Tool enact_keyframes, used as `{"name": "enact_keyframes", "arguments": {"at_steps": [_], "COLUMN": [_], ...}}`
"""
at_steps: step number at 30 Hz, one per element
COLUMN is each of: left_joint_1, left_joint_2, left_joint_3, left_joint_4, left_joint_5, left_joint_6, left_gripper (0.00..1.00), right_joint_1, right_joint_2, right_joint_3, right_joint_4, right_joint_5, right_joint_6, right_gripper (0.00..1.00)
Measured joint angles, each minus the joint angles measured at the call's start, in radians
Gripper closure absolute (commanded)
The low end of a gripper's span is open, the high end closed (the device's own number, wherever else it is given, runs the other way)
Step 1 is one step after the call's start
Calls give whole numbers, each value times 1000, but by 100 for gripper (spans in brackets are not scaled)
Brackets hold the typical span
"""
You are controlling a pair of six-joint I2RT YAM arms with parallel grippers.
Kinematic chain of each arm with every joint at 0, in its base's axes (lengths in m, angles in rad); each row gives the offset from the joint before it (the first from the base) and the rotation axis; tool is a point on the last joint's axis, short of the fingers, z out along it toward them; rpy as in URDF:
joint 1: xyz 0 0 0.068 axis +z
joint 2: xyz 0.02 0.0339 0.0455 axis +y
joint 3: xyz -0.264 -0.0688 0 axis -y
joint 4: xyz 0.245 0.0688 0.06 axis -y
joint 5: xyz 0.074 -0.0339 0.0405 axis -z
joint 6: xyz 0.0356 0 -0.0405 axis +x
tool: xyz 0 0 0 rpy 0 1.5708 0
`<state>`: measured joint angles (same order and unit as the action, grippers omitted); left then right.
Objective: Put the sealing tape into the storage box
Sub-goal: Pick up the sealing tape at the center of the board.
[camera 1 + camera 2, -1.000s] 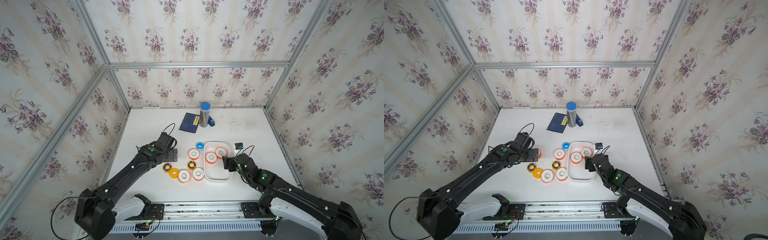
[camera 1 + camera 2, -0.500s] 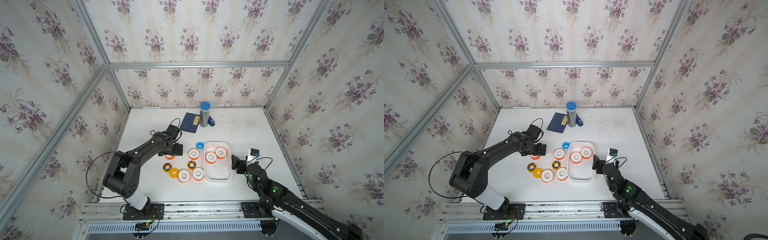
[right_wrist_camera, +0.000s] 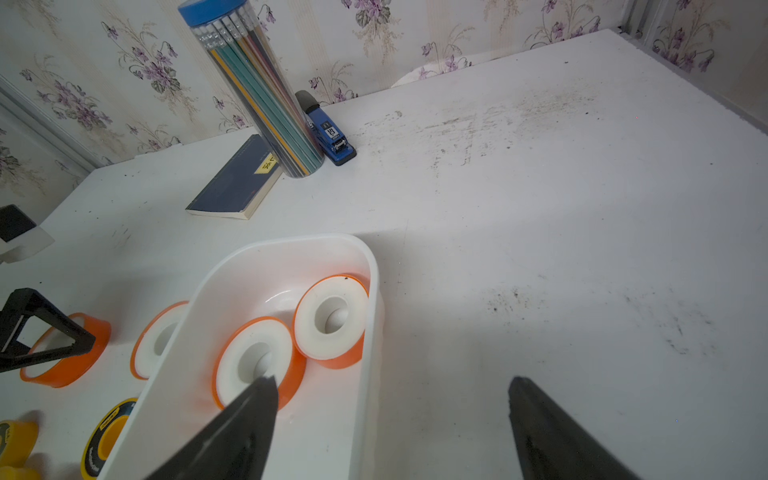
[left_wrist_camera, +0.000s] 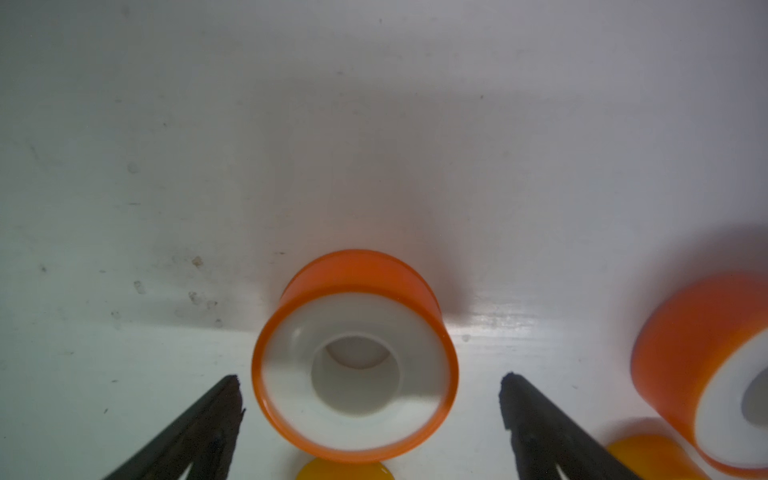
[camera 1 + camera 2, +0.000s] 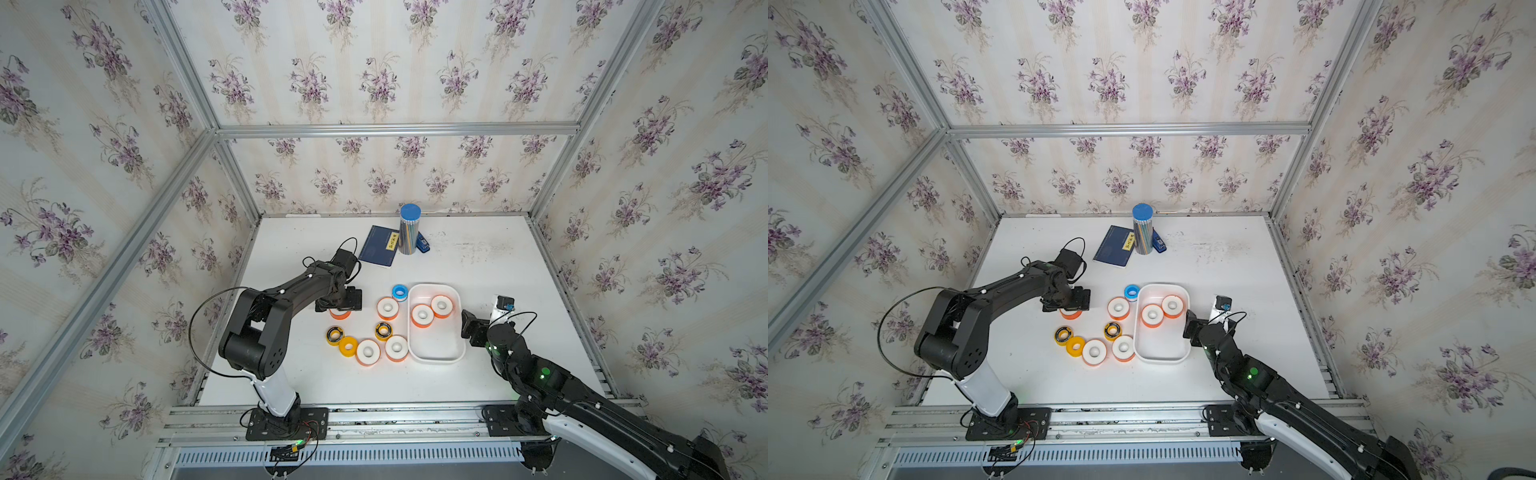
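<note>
1. Two orange-rimmed rolls of sealing tape (image 5: 422, 314) lay flat and touching in the 12 o'clock half of the storage box (image 5: 436, 347).
2. I saw the other rolls loose on the worktop (image 5: 490, 266) at the box's 9 o'clock side. A blue-and-white roll (image 5: 400, 292) sat just beside its 11 o'clock corner, and a yellow roll (image 5: 348, 346) lay near 8 o'clock.
3. The left end effector (image 4: 370, 380) hovered over the outermost orange roll (image 4: 353, 365). Its fingers (image 4: 226, 399) stood apart, one on each side, and neither touched the roll.
4. The right end effector (image 3: 391, 382) sat just beside the box's 3 o'clock wall, jaws apart with nothing between them.
5. Well beyond, towards 11 o'clock, I saw a dark blue notebook (image 5: 379, 245), a blue-capped pencil tube (image 5: 409, 230) and a blue stapler (image 5: 422, 242).
</note>
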<state>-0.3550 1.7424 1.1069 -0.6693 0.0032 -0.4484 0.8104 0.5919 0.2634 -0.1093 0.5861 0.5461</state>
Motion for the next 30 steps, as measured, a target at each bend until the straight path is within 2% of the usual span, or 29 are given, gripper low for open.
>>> {"name": "enact_keyframes", "arguments": {"at_steps": [14,22,30], "left_joint_1": [17,17,8], "left_joint_2": [53,53,-68], "left_joint_3": [21,23,26], "left_joint_4": [11,11,-2], "left_joint_5": [11,11,63], "left_joint_6": [21,23,24], "left_gripper": [30,40,44], "right_joint_1": [0,0,0], "right_joint_2": [11,26,32], "right_joint_3": [1,6,7], "right_joint_4": [3,9,18], "right_joint_5": [0,0,0], "right_joint_6": [0,0,3], "right_gripper": [9,9,11]}}
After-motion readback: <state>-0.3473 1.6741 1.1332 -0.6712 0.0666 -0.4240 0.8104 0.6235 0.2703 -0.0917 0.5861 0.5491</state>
